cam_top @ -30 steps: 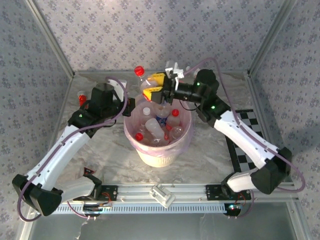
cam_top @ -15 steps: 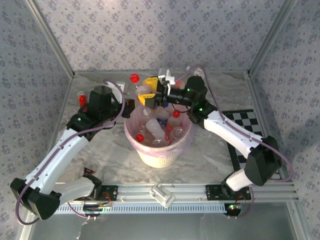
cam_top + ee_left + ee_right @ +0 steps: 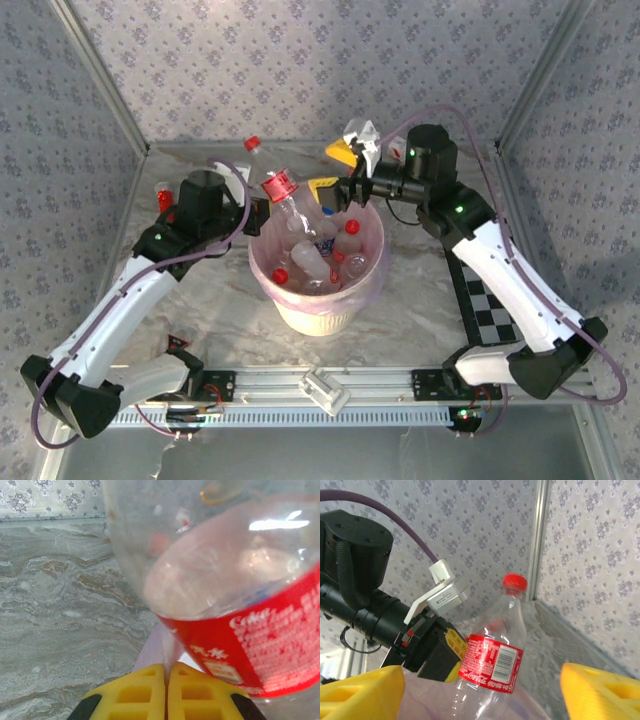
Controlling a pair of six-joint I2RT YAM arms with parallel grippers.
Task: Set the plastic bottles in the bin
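Beside the left tool (image 3: 166,677), a bottle (image 3: 281,190) (base unclear) leans into the bin (image 3: 318,312).

Since a second ago: right gripper (image 3: 332,168), then clamped on a red-capped, red-labelled bottle (image 3: 278,187) above the far rim of the bin (image 3: 318,315), has spread its jaws and drawn back to the right; bottle now free, leaning neck-up leftward, base inside the bin.

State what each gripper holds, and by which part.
The left gripper, shut, apparently pinches the pink bag at the bin rim. The right gripper, open, holds nothing; the red-capped bottle sits loose.
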